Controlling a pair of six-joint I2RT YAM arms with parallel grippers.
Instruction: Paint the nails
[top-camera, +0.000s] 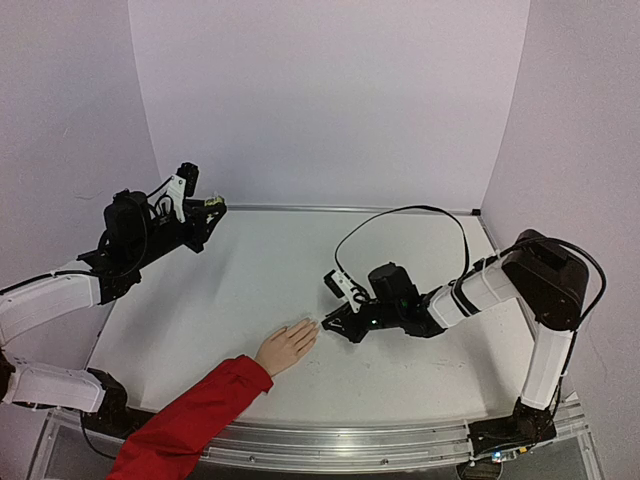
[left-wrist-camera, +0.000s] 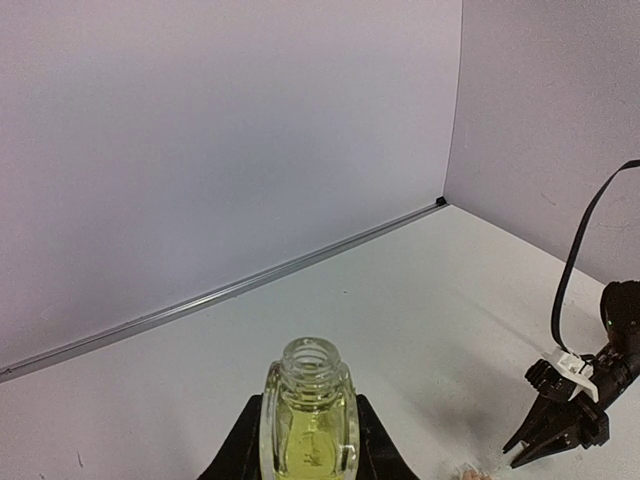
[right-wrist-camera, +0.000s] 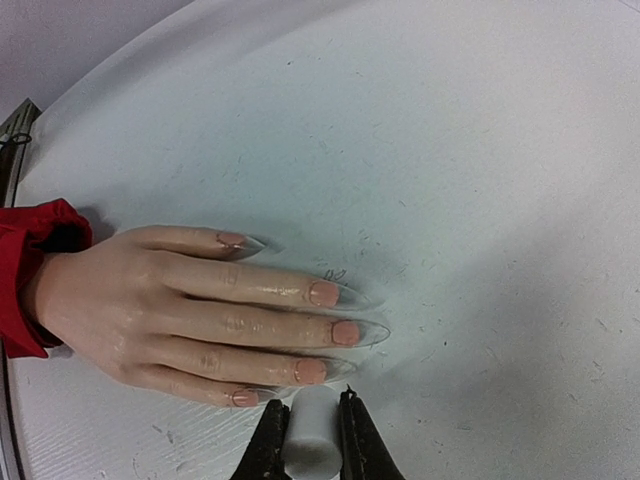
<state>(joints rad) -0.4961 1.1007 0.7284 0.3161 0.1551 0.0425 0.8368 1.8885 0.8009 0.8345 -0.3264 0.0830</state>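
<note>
A peach-coloured hand (right-wrist-camera: 170, 310) in a red sleeve (right-wrist-camera: 30, 270) lies flat near the front of the tabletop (right-wrist-camera: 480, 180). Its nails (right-wrist-camera: 322, 293) point toward the right jaws, which are clamped on a white cap (right-wrist-camera: 312, 432) just beside the lowest fingertip. Far back on the left, the left jaws grip an open bottle (left-wrist-camera: 308, 420) of yellow-green polish. We cannot see the brush itself. We judge the stroke wants a low, slow approach, drawn lengthwise from cuticle to tip, one nail at a time, without nudging the hand.
</note>
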